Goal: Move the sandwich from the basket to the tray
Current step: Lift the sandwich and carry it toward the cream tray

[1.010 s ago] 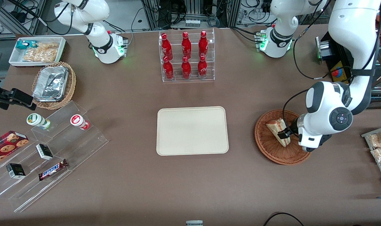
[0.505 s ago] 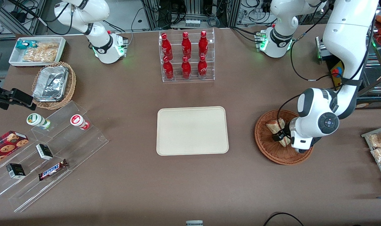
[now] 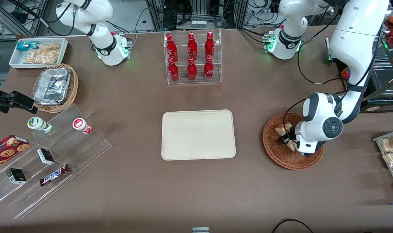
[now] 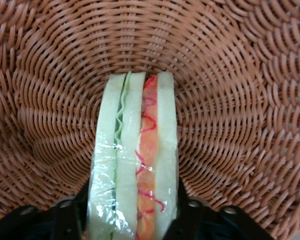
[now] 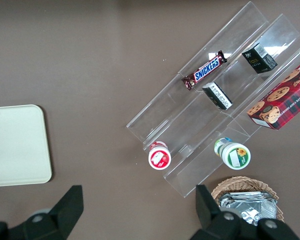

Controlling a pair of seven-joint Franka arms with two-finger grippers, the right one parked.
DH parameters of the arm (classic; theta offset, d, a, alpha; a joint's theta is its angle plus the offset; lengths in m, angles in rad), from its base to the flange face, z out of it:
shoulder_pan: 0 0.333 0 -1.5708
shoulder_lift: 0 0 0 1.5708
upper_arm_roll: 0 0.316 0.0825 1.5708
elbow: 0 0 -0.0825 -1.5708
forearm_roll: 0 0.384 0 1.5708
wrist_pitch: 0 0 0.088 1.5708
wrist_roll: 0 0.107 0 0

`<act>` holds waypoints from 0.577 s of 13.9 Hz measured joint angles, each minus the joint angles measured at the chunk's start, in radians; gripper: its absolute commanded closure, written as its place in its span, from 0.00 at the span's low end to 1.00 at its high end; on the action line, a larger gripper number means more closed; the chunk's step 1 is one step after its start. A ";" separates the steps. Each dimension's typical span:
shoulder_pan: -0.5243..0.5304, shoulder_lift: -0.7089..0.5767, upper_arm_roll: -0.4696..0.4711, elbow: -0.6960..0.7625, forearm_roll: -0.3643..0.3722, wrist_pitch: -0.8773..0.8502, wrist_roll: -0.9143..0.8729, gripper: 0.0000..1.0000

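Brown cloth covers the table [image 3: 125,194], with the cream tray [image 3: 198,134] lying flat at its middle, nothing on it; toward the working arm's end sits the round reddish-brown basket [image 3: 275,152], and the sandwich [image 4: 134,165] lies inside it on the woven floor, its pale bread slices standing on edge with green and red filling between; the gripper [image 3: 287,139] is low in the basket, one black finger [image 4: 72,215] against each outer bread face, so it is gripping the sandwich, which rests in the basket; a clear rack of red bottles [image 3: 192,58] stands farther from the front camera than the tray.
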 measured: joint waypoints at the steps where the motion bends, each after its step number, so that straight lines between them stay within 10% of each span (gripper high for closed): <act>1: 0.000 -0.001 -0.001 0.002 0.000 0.000 0.000 0.89; 8: -0.039 -0.051 -0.019 0.052 0.001 -0.029 0.055 0.91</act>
